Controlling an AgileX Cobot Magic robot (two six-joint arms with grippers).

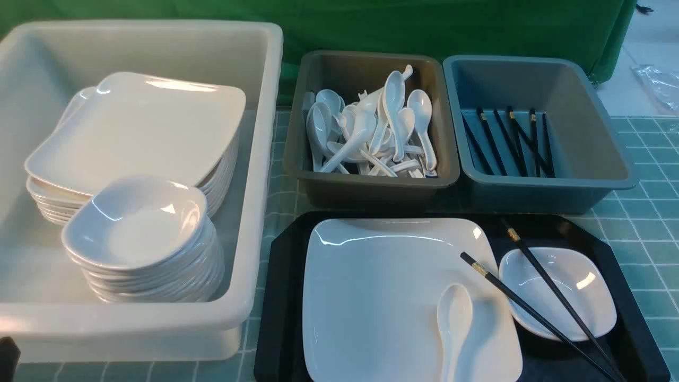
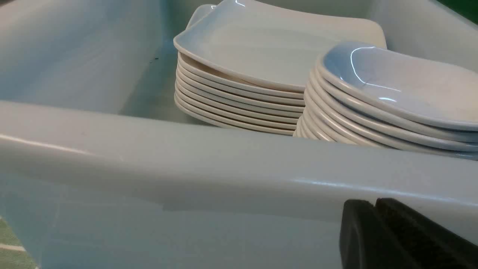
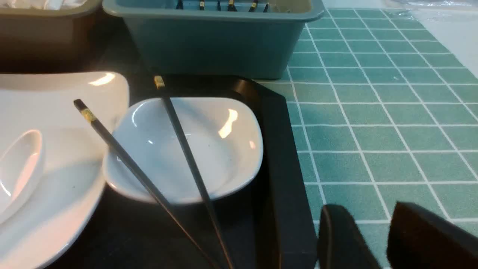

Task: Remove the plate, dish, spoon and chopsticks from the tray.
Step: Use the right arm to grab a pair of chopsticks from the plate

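Right gripper (image 3: 368, 216) parted, empty, beside tray (image 1: 281, 297); left gripper (image 2: 373, 203) clenched by white bin (image 1: 260, 159). Plate (image 1: 382, 286), spoon (image 1: 453, 318), dish (image 1: 583, 297) on tray. Chopsticks (image 1: 551, 287) lie across dish; lifting dish first likely spills them.

Green backdrop (image 1: 424, 24), teal gridded tablecloth (image 1: 648, 223)

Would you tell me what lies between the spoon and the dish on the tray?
One of the chopsticks crosses that gap, over the plate's edge and the dish's rim; the front view shows it.
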